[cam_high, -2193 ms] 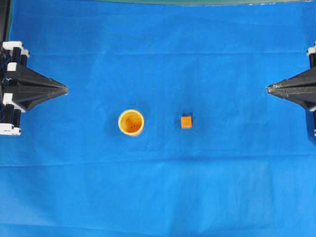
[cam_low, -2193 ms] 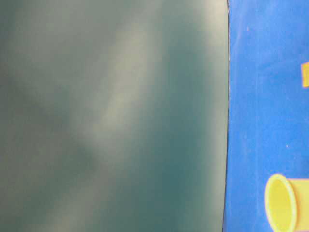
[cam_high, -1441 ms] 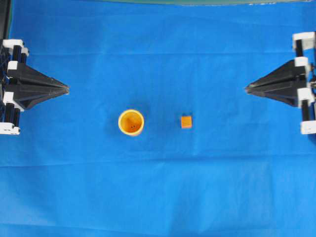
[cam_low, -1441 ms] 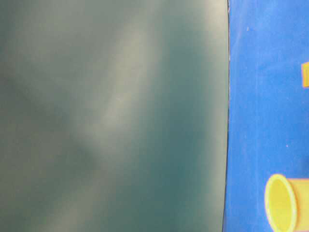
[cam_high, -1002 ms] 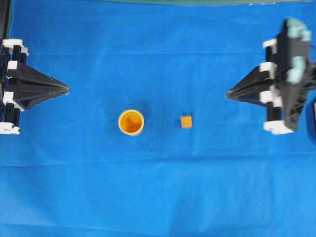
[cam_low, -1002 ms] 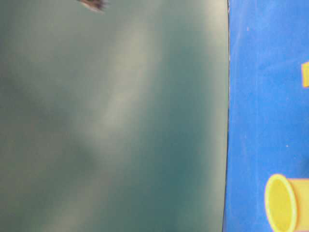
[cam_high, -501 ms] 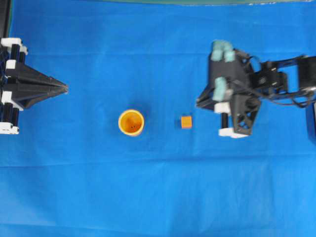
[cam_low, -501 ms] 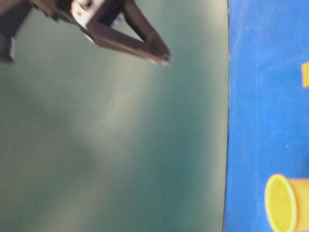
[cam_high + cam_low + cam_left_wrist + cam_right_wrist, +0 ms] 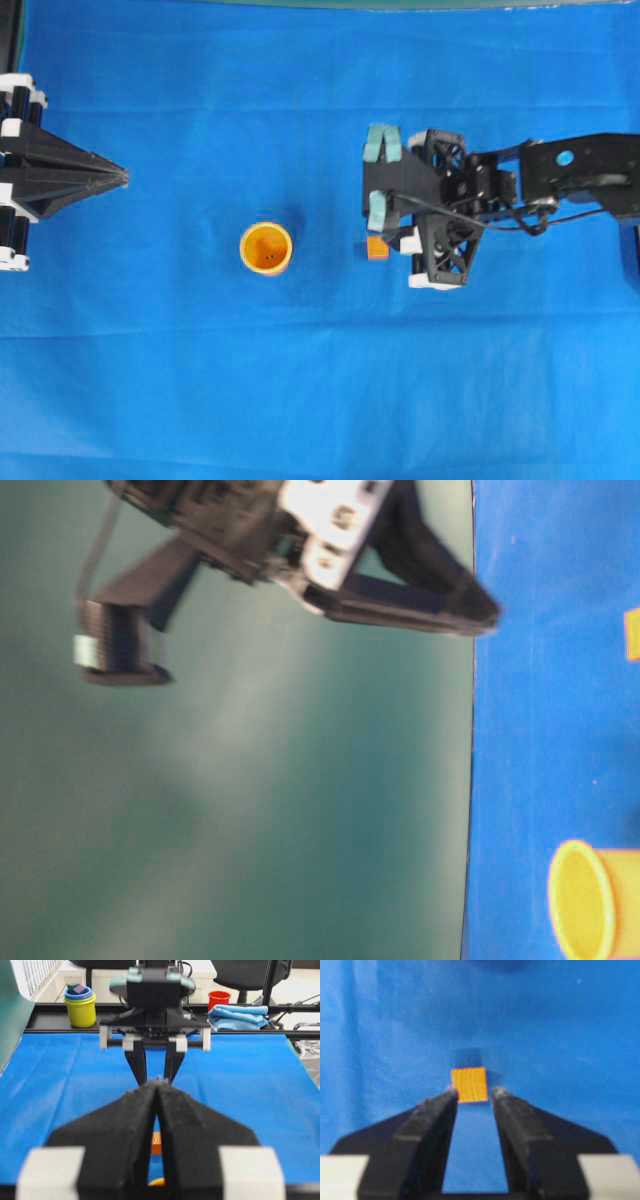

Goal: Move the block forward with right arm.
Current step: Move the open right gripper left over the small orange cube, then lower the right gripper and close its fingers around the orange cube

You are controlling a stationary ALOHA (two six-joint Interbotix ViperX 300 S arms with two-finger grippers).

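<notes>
Right gripper (image 9: 474, 1094): fingers parted roughly one block width, gripping nothing; the block (image 9: 469, 1084) lies on the blue cloth (image 9: 560, 1045) just beyond the fingertips, centred on the gap; in the overhead view the block (image 9: 377, 248) sits beside the cup (image 9: 265, 247), apart from it; the cup's contents cannot be made out; left gripper (image 9: 158, 1091) closed, empty.

Orange block (image 9: 469, 1084) on blue surface (image 9: 580, 1040), right gripper (image 9: 473, 1093) reaching from 6 o'clock, black jaws parted, tips flanking the block's near edge
</notes>
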